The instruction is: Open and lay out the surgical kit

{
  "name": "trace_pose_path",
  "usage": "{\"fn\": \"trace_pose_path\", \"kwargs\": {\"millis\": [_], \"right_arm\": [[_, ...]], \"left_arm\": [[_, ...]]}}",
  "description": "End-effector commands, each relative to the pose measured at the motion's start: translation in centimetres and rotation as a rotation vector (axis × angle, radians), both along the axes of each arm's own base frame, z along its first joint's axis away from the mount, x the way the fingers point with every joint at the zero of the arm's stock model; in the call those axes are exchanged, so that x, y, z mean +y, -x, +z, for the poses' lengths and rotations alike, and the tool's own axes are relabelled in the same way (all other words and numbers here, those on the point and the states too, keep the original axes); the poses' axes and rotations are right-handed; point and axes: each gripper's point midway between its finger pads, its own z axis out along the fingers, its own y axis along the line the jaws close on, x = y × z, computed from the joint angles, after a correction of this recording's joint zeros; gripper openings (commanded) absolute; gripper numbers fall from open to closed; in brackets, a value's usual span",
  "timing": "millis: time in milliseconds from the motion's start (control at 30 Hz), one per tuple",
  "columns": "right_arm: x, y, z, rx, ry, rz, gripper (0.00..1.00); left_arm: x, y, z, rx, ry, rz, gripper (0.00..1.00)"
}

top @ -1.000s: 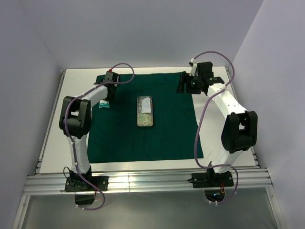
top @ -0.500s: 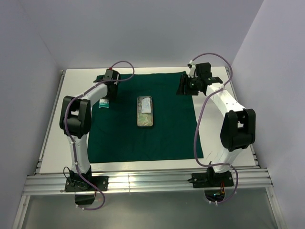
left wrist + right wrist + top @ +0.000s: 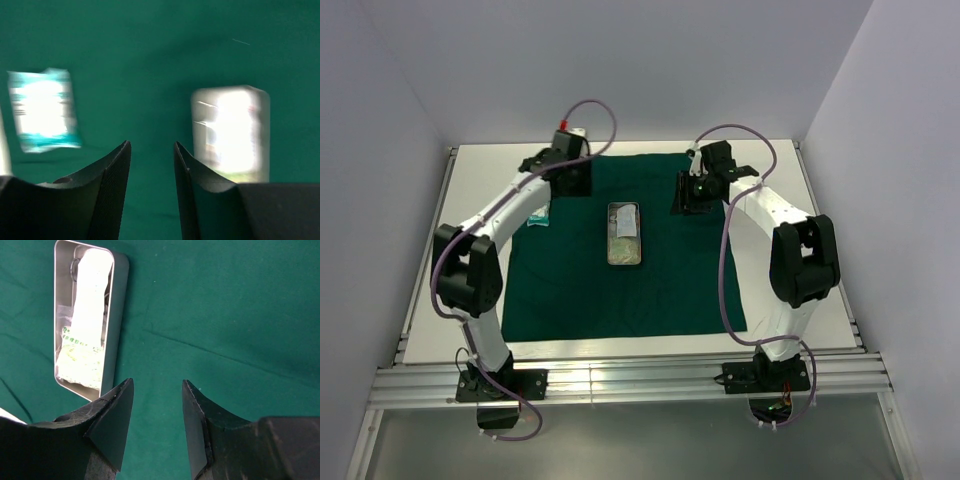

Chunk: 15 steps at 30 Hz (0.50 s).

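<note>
- One table [image 3: 480, 165], white, carries everything.
- One cloth [image 3: 620, 300], dark green, spread flat over most of the table. No folds show, so unwrapping looks done.
- Two arms: left arm [image 3: 510, 205] reaches to the cloth's 11 o'clock, right arm [image 3: 765, 205] to its 1 o'clock.
- Left gripper [image 3: 570, 180] hangs over the cloth at about 10:30 from the tray. In the wrist view its fingers [image 3: 117, 170] stand partly apart with only cloth between them. It holds nothing.
- Right gripper [image 3: 692, 195] hangs at 2 o'clock from the tray. Its fingers [image 3: 117, 410] have a moderate gap with bare cloth in it, and they hold nothing.
- One tray [image 3: 625, 263], steel, long side running 12 to 6, sits mid-cloth. In the right wrist view its wall [image 3: 119, 315] is at 10 o'clock of the fingers, apart from them.
- One packet [image 3: 539, 217], pale with teal print, lies flat on the cloth near its 9 o'clock edge, well apart from the tray. It is blurred in the left wrist view [image 3: 44, 111].
- Several pale packets [image 3: 87, 315] fill the tray, with a steel loop [image 3: 75, 264] under them, likely a clamp handle. Tools are otherwise hidden.
- Step: laying out the contents. One item is out, the rest are not.
- Next: one gripper moves over the tray, drops with jaws across the narrow side, pinches the top packet only, and sets it on bare cloth clear of the first one.
</note>
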Motion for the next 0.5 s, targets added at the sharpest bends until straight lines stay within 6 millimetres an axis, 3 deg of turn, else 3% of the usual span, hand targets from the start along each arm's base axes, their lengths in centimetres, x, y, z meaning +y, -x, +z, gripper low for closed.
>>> {"fn": "trace_pose_path", "kwargs": {"millis": [0,33,100,133,200,233,333,467], "right_arm": [[-0.2,-1.4,1.8,-0.056,-0.006,-0.02,0.51],[-0.5,-1.5,1.8,-0.062,0.007,-0.023,0.52],[-0.8,-1.5,2.0,-0.067,0.019,-0.025,0.52],[-1.1,-1.5,2.2,-0.075,0.029,-0.031,0.52],[-1.7,-1.7,2.4,-0.082,0.039,-0.045,0.52],[-2.3,-1.9,2.6,-0.09,0.049,-0.057,0.53],[-3.4,-2.1,3.0,-0.098,0.057,-0.079,0.53],[-5.1,-2.5,3.3,-0.106,0.072,-0.113,0.53]], "left_arm": [[-6.7,3.0,0.3,0.029,0.119,-0.065,0.45],[-8.6,3.4,-0.1,0.042,0.135,-0.071,0.46],[-9.9,3.5,-0.4,0.049,0.118,-0.066,0.47],[-11.6,3.3,-0.7,0.05,0.113,-0.072,0.47],[-12.3,3.2,-1.3,0.052,0.072,-0.051,0.45],[-13.6,3.1,-1.7,0.055,0.065,-0.061,0.45],[-14.6,3.1,-2.7,0.057,0.037,-0.058,0.45],[-14.1,2.9,-4.3,0.075,-0.001,-0.034,0.43]]}}
